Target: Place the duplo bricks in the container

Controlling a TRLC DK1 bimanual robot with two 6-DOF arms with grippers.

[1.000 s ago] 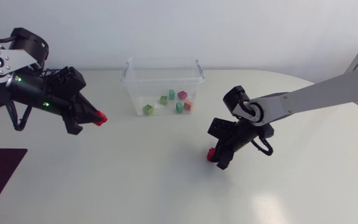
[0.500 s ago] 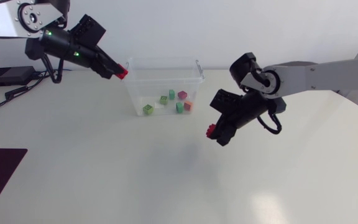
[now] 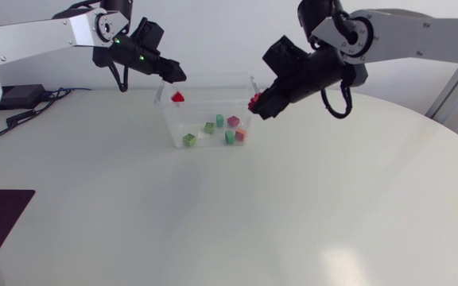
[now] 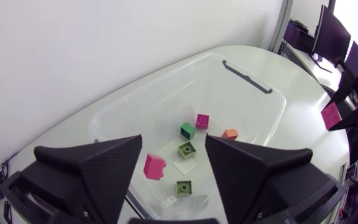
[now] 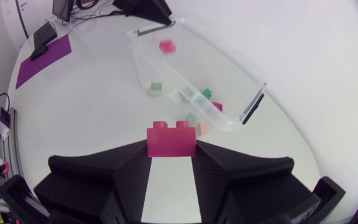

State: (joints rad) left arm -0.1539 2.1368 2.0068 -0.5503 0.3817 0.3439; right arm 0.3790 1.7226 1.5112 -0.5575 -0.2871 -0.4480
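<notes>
Loose red brick [image 3: 177, 97] sits at rim height over the left end of the clear container [image 3: 168, 119], just below the left tool [image 3: 177, 77]. In the left wrist view it shows between the spread fingers [image 4: 98, 168], touching neither, so the left tool is open and empty. On the container floor there are two lime bricks [image 3: 189, 139], green bricks [image 3: 210, 127], a magenta brick [image 3: 233, 121] and an orange brick [image 3: 241, 134], loosely clustered. The container stands on the white worktop [image 3: 213, 214] near its far edge. The right tool [image 3: 258, 103] is at the container's right rim, clamped on a held red brick [image 5: 171, 139], studs up, pinched from both sides.
</notes>
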